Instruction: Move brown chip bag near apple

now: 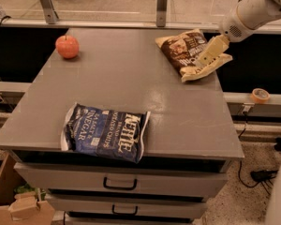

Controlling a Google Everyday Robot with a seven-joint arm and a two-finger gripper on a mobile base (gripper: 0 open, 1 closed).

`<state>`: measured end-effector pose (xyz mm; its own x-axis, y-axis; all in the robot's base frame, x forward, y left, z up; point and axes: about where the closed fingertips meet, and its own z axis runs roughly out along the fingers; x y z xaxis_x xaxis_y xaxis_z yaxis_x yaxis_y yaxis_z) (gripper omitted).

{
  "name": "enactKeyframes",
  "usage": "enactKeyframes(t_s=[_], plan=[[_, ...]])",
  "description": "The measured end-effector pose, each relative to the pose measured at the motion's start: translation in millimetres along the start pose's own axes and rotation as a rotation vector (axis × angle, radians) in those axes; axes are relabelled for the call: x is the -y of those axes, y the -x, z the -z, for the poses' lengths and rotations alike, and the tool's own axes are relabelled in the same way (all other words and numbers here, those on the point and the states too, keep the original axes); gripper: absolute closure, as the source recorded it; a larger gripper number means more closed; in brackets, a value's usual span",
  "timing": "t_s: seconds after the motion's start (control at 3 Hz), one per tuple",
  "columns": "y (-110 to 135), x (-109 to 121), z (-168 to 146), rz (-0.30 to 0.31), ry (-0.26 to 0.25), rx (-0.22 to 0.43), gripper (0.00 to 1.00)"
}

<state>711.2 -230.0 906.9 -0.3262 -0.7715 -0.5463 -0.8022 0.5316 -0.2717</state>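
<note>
The brown chip bag (186, 52) lies at the far right corner of the grey table (122, 74), crinkly with tan edges. The apple (67, 46), small and red-orange, sits at the far left corner, well apart from the bag. My gripper (207, 54) reaches in from the upper right on a white arm and hangs over the right side of the brown chip bag, at or just above its surface.
A larger dark-blue Kettle chip bag (105, 131) lies at the table's front edge. Drawers (119, 184) sit under the tabletop. A roll of tape (260, 95) rests on a ledge to the right. A cardboard box (14, 205) stands at lower left.
</note>
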Motion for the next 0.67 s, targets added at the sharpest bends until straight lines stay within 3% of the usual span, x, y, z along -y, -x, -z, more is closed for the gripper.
enactKeyframes(t_s=[0.33, 0.67], plan=[[-8.5, 4.5, -25.8, -0.058, 0.034, 0.014, 0.0], [-18.8, 2.7, -44.1, -0.093, 0.081, 0.007, 0.16]])
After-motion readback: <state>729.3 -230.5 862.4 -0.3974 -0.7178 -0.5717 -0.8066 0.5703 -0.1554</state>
